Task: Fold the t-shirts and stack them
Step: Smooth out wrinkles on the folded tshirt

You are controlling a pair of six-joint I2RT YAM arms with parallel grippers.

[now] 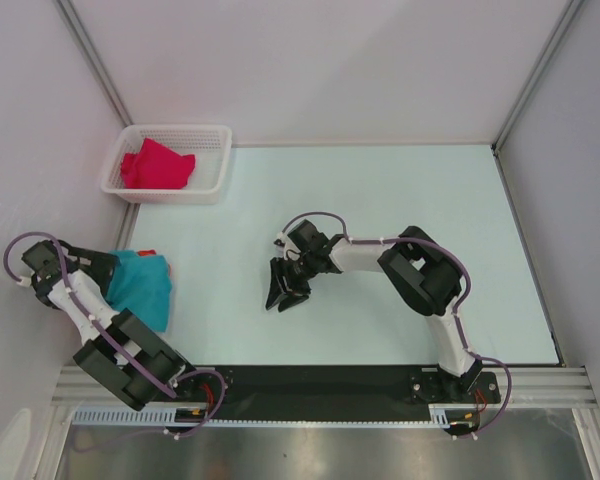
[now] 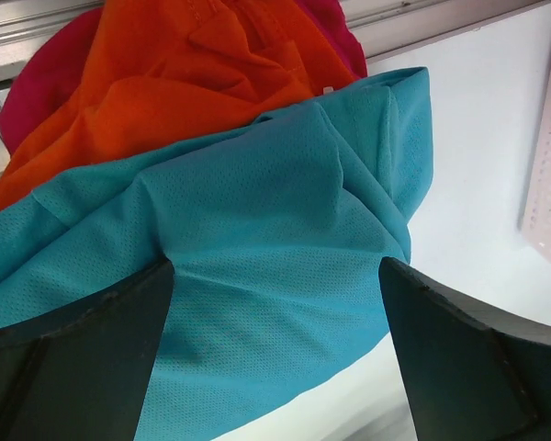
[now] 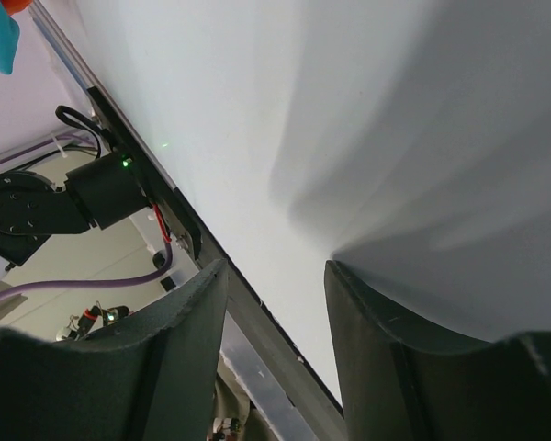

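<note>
Left gripper: fingers spread wide, not clamped on anything.
Teal t-shirt: bunched straight ahead of those fingers; contact could not be told. Overhead it sat at mid-left of the frame, its longer side running up and down.
Orange t-shirt: heaped behind the teal one, touching it.
Right gripper: jaws apart, empty, mid-frame, well apart from the pile.
Nearer arm: the left.
Lattice basket: upper left, holding a magenta-red t-shirt.
Room: open table lay to the pile's right, and the side wall stood close on its left.
</note>
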